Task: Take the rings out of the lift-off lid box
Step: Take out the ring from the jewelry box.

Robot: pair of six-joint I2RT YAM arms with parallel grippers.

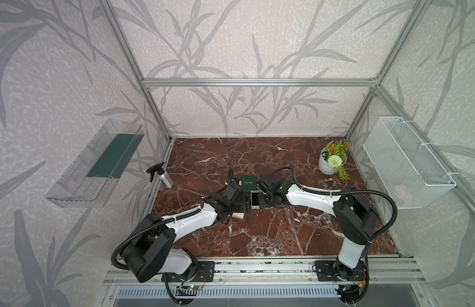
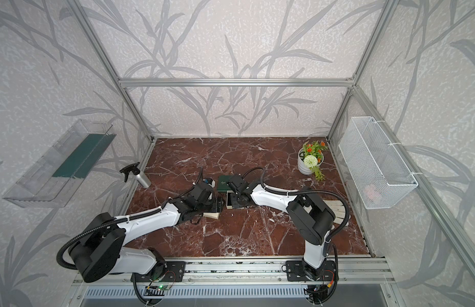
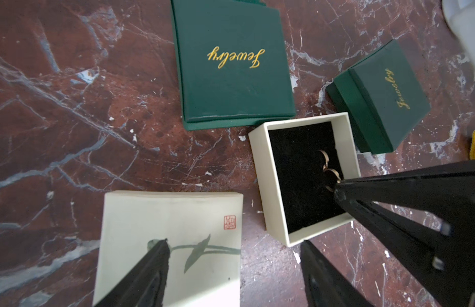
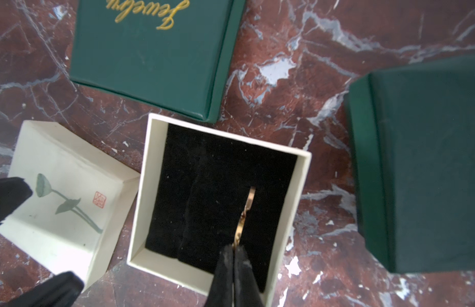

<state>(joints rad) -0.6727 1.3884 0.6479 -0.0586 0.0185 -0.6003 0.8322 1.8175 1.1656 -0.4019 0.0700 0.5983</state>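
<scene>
Right jaws pinched together on thin pale gold metal rings (image 4: 243, 215). The rings stand on edge in the black velvet lining of an open cream cardboard box (image 4: 147, 186) on the red marble counter (image 4: 310, 79). Left jaws apart, over cream lotus-print lid (image 4: 58, 212) just beside the box.

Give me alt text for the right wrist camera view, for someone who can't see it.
The right gripper is closed on the end of a thin gold ring inside an open, black-lined cream box. The box's painted lid lies beside it, and two green boxes sit nearby on red marble.
</scene>
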